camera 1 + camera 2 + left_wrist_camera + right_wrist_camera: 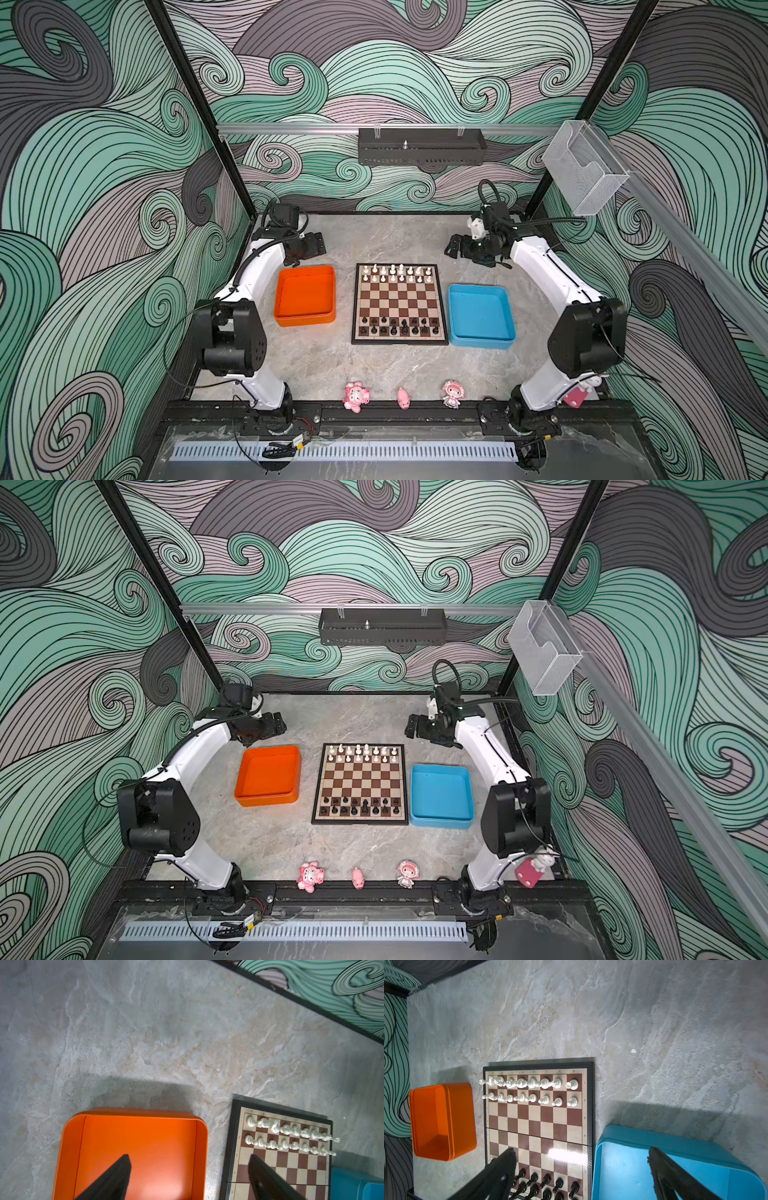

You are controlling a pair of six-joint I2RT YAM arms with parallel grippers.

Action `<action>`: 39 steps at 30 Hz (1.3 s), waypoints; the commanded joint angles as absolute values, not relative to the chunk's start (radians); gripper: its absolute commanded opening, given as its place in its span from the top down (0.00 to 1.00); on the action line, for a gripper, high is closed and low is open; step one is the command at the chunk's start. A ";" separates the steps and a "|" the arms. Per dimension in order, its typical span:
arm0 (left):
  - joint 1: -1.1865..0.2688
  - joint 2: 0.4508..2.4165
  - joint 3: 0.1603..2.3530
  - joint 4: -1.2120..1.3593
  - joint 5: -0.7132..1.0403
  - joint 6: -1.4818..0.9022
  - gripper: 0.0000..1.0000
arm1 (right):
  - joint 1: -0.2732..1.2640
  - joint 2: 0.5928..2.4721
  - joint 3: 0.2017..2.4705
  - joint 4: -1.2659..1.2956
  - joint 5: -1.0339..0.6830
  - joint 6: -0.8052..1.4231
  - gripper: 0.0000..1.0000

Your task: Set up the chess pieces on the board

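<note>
Top views. STUDENT: Where does the board [400, 300] lie?

TUTOR: In both top views it lies flat at the middle of the desk [395, 237], between an orange tray [304, 321] on the left and a blue tray [480, 338] on the right. The orange tray stands apart from it. The blue tray sits just beside it, and whether they touch cannot be told.

STUDENT: And the chess pieces?

TUTOR: The white pieces [397, 273] stand in the board's two far rows, and the black pieces [399, 327] stand in its two near rows. Three small pink toys [356, 397] stand along the desk's near edge, well apart from the board.

STUDENT: How does the left claw [307, 249] stand?

TUTOR: It hangs above the desk just beyond the orange tray's far edge. In the left wrist view its fingers [116, 1176] are spread wide with nothing between them. One shows in front of the orange tray, the other in front of the board.

STUDENT: The right claw [455, 249]?

TUTOR: It hangs above the desk beyond the board's far right corner. In the right wrist view its fingers [675, 1178] are likewise spread wide and hold nothing. One shows in front of the black pieces, the other in front of the blue tray.
</note>
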State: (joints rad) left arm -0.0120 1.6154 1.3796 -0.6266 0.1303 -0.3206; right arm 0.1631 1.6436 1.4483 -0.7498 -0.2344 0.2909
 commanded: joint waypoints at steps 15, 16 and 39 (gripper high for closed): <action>0.156 1.219 1.072 -0.052 0.074 -0.258 0.01 | 0.033 1.337 1.243 -0.579 -0.082 0.305 0.01; 0.156 1.199 1.053 -0.006 0.027 -0.249 0.01 | 0.031 1.323 1.239 -0.577 -0.067 0.301 0.01; -0.005 1.046 0.652 0.104 -0.149 0.099 0.01 | 0.026 1.116 0.749 0.006 0.039 0.125 0.01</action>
